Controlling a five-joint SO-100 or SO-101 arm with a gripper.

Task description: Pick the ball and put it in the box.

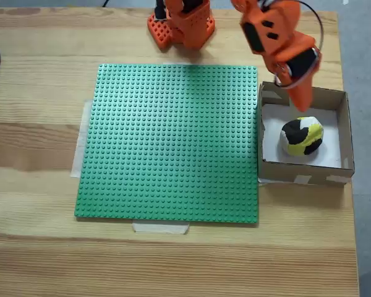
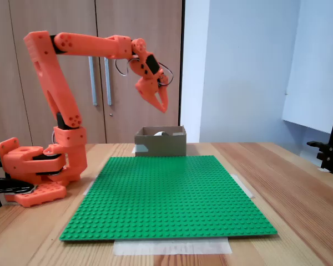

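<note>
Green studded baseplate (image 2: pixel 166 197) lies taped to the wooden table (image 1: pixel 37 247). Touching its right edge in a fixed view sits the box (image 1: pixel 346 133), the ball (image 1: pixel 302 136) resting inside. Above the box hangs the orange gripper (image 2: pixel 160 105), fingers shut, holding nothing.

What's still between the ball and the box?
Nothing. The ball already lies on the white bottom of the box. The gripper hangs above the box's far wall, empty, fingers pointing down; it is shut.
</note>
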